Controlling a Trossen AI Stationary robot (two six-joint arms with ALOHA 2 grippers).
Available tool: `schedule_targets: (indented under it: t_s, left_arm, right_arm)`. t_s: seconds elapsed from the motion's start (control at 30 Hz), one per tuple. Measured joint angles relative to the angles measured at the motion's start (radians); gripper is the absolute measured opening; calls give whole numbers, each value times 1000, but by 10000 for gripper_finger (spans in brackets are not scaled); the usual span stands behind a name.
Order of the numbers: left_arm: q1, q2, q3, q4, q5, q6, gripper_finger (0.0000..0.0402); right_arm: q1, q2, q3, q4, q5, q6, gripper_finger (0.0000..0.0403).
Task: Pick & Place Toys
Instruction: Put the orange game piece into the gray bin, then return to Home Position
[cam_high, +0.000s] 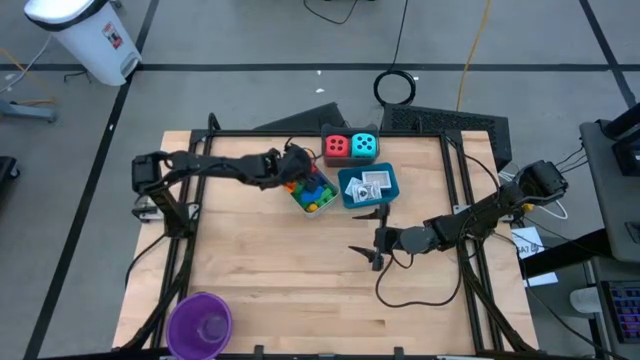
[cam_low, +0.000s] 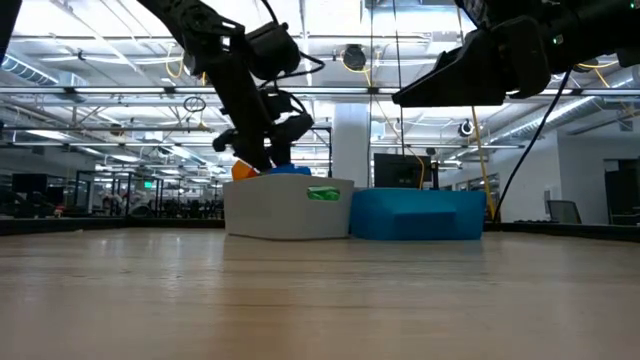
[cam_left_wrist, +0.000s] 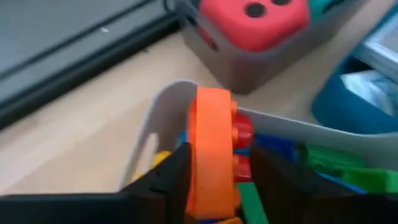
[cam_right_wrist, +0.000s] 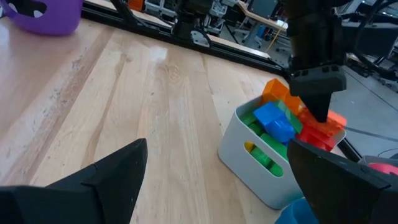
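A pale grey bin (cam_high: 299, 202) near the table's far middle holds several red, blue, green, yellow and orange bricks. My left gripper (cam_high: 293, 178) points down into the bin's far end and is opening to let go of an orange brick (cam_left_wrist: 211, 143). A red die (cam_high: 337, 147) and a cyan die (cam_high: 366, 146) sit in a grey tray behind the bin. White packets (cam_high: 368, 184) lie in a blue tray (cam_high: 351, 200) to the bin's right. My right gripper (cam_high: 377, 240) is open and empty over bare table, nearer than the blue tray. The orange brick (cam_left_wrist: 208, 168) is between my left gripper's two opening fingers, with a red brick (cam_left_wrist: 241, 134) against the brick's other face. The fingers come from above, pointing down (cam_right_wrist: 314, 93). The orange brick stands on edge among the bricks at the bin's rim.
A purple cup (cam_high: 200, 322) stands at the table's near left corner. A black frame (cam_high: 455, 180) runs along the table's edges. The bin (cam_low: 288, 208) and blue tray (cam_low: 418, 215) stand side by side. Bare wood lies on the table's near half.
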Motion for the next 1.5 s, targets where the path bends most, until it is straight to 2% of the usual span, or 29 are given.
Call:
schedule_targets:
  t_s: [0.17, 0.33, 0.53, 0.63, 0.73, 0.9, 1.03, 1.17, 1.3, 1.4, 1.5]
  left_arm:
    - [11, -18, 0, 5, 130, 58, 233]
    - [5, -83, 0, -15, 184, 117, 271]
    - [-33, -290, 0, -138, 183, 160, 288]
    - [-82, -422, 0, -214, 183, 165, 289]
    - [-149, -561, 1, -298, 183, 181, 289]
    - [-292, -779, 1, -454, 182, 192, 289]
    - [-422, -930, -1, -535, 179, 135, 289]
    - [-550, -1013, -126, -423, 92, 96, 289]
    - [-639, -1051, -375, -180, -29, 172, 289]
    - [-668, -1052, -566, 38, -114, 206, 291]
    - [-681, -1082, -711, 237, -139, 241, 291]
  right_arm:
    - [0, 0, 0, -2, 0, 0, 357]
    - [-2, 0, 0, -2, 0, -3, 357]
    - [-1, 0, 0, -10, 0, -14, 357]
    - [27, -45, -1, -88, 17, -56, 357]
    - [78, -150, 0, -156, 104, -84, 357]
    - [207, -374, 0, -225, 355, -125, 357]
    - [302, -533, 0, -231, 464, -232, 357]
    - [351, -652, 0, -253, 521, -275, 357]
    - [362, -721, -44, -364, 538, -66, 357]
    - [333, -757, -108, -404, 403, -9, 357]
    - [262, -796, -169, -387, 239, 62, 357]
